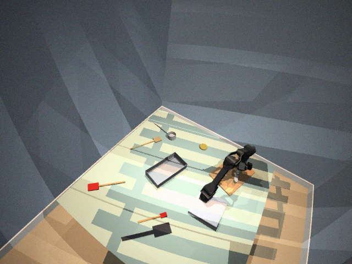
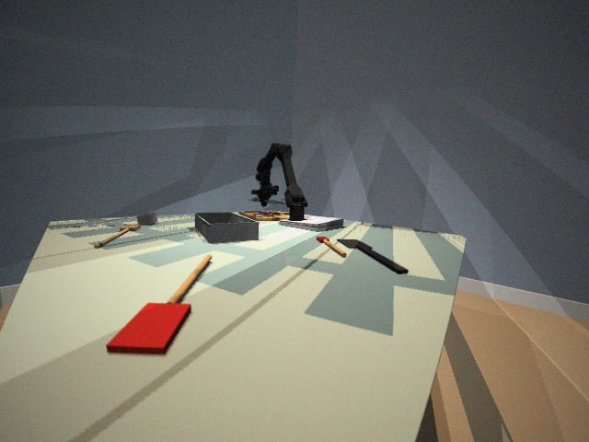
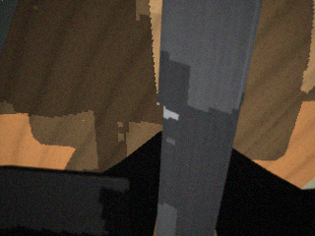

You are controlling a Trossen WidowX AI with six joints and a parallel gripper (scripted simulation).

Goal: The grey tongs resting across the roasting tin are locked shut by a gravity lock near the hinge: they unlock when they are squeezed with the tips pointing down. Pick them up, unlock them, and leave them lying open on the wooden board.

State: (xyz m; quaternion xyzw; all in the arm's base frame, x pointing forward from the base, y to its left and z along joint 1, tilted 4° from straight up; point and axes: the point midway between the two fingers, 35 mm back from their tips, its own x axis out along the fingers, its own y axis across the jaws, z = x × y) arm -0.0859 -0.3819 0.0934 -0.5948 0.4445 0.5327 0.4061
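The grey tongs (image 1: 236,176) (image 2: 275,202) (image 3: 207,74) are hanging nearly level above the wooden board (image 1: 229,190) (image 2: 248,215) (image 3: 15,140), their lock state not showing clearly. The orange-brown, squarish board is lying flat. The dark-walled, rectangular roasting tin (image 1: 151,180) (image 2: 228,233) is sitting upright, open-topped, apart from the board, its paler floor showing.

The arm bends over — gripper (image 1: 242,166) (image 2: 264,198) low, clamped shut on something.
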